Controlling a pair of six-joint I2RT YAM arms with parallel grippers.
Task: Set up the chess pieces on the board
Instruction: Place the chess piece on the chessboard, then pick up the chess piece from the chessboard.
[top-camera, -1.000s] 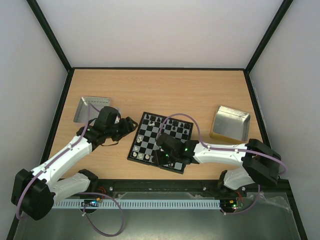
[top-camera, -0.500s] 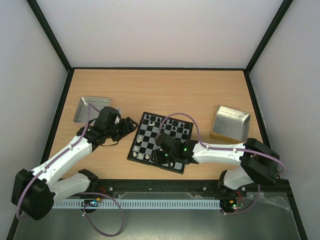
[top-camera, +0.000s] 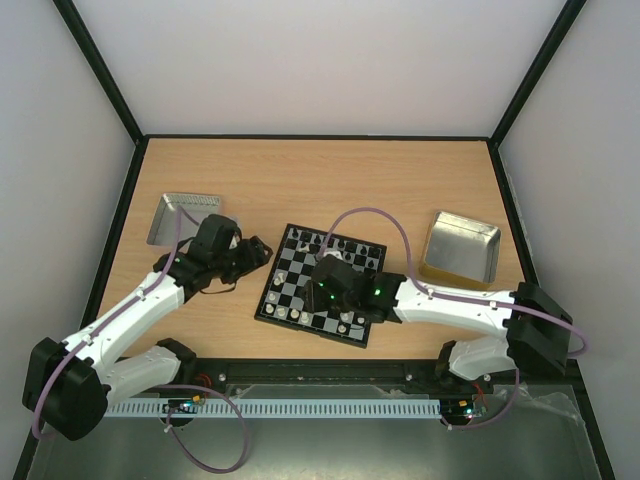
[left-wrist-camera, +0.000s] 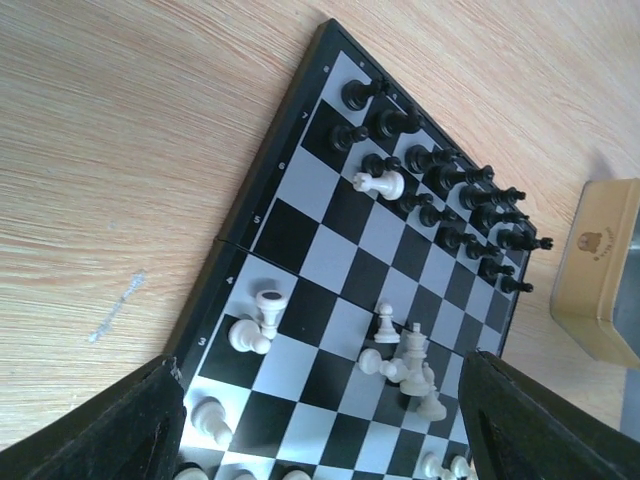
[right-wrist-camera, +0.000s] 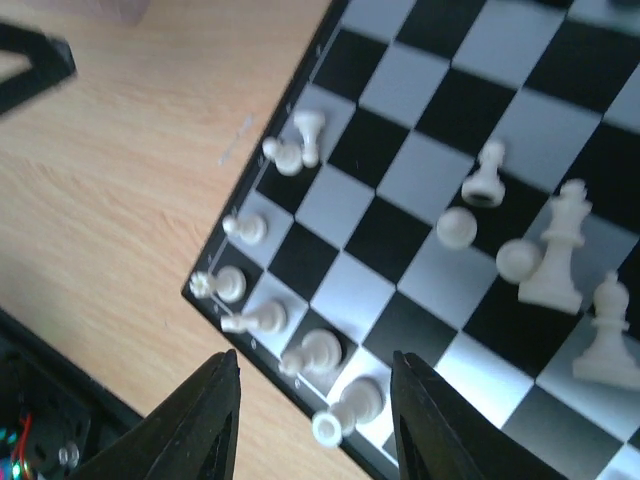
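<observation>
Over the 7 o'clock corner of the board (top-camera: 285, 272), my right hand (right-wrist-camera: 315, 365) hangs with its fingers spread wide and nothing between them. My left hand (left-wrist-camera: 325, 370) sits off the board's 9 o'clock edge, aimed across it, also wide and empty.

Board is mid-desk (top-camera: 330, 180), with a metal tray (top-camera: 185, 215) at 10 o'clock and a second tray (top-camera: 460, 245) at 3 o'clock.

Piece status:
- black pieces (left-wrist-camera: 440, 170): upright in two rows along the 12 o'clock edge, look about done
- white rook (left-wrist-camera: 378, 182): lying on its side by the black rows
- white pieces (right-wrist-camera: 555, 250): loose clump mid-board, some tipped. More sit at the 7 o'clock corner, upright on their squares, one right at the border.

My read: the white side isn't set yet, so roughly half done.

Handling, judged by looks: light, hard, smooth, and tiny next to my fingers. With such narrow bases, any brush will probably tip them.
- Upright ones: come straight down and pinch across the stem just under the head.
- Lying ones: pinch across the waist, fingers square to the long axis.
- Squeeze lightly. The rounded profile will likely squirt out under a hard close.
- The clump is tight, so take outer pieces first or I'll knock the neighbours over.
</observation>
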